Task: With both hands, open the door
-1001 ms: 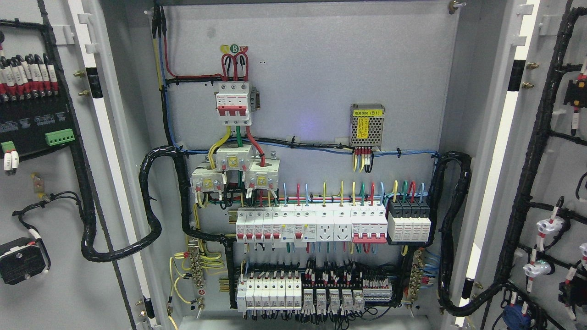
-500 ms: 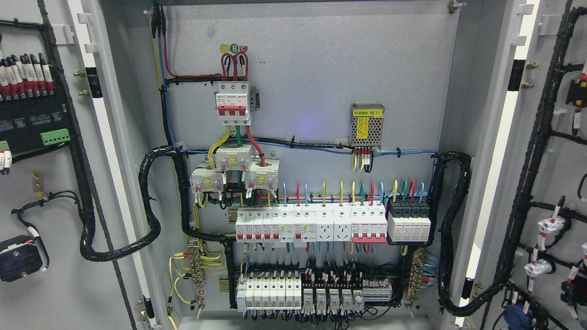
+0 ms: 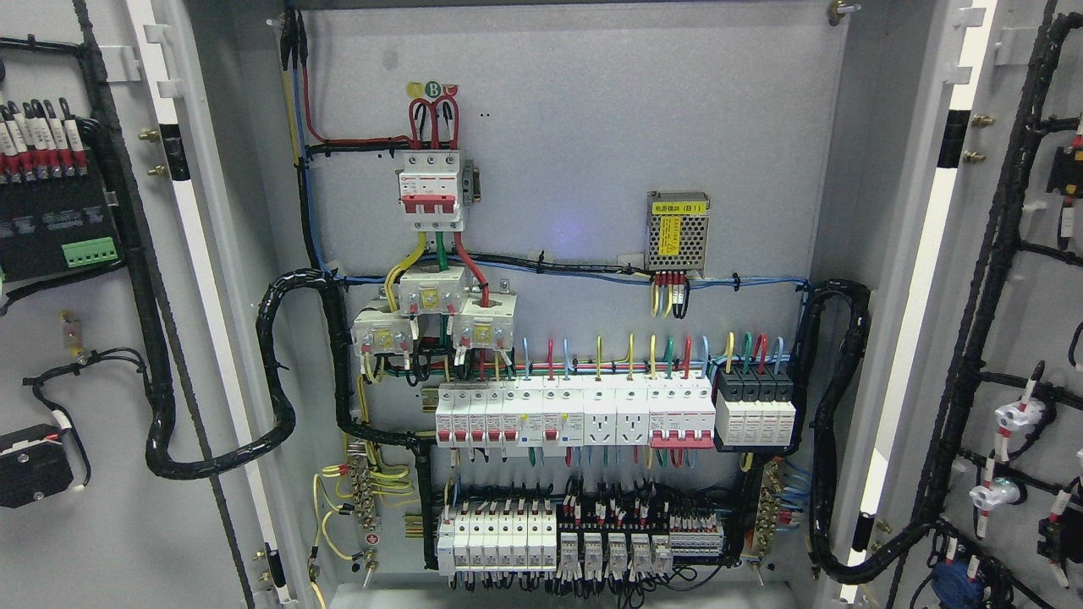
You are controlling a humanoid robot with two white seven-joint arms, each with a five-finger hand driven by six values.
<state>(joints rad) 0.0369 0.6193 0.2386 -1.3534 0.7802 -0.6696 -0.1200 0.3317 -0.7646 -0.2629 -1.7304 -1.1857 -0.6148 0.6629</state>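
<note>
Grey left door (image 3: 110, 507) and right door (image 3: 1028, 338) flanking wired breaker rows (image 3: 575, 419).

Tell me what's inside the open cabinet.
Inside the cabinet: a red-handled main breaker, a mesh power supply, two breaker rows, black cable looms. Terminals behind the wiring are hidden. Neither hand shows.

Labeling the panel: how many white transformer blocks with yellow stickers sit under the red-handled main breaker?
3. Top block sits directly below the breaker; lower-left block and lower-right block flank it underneath. Wiring crowds the area, but none looks hidden.
</note>
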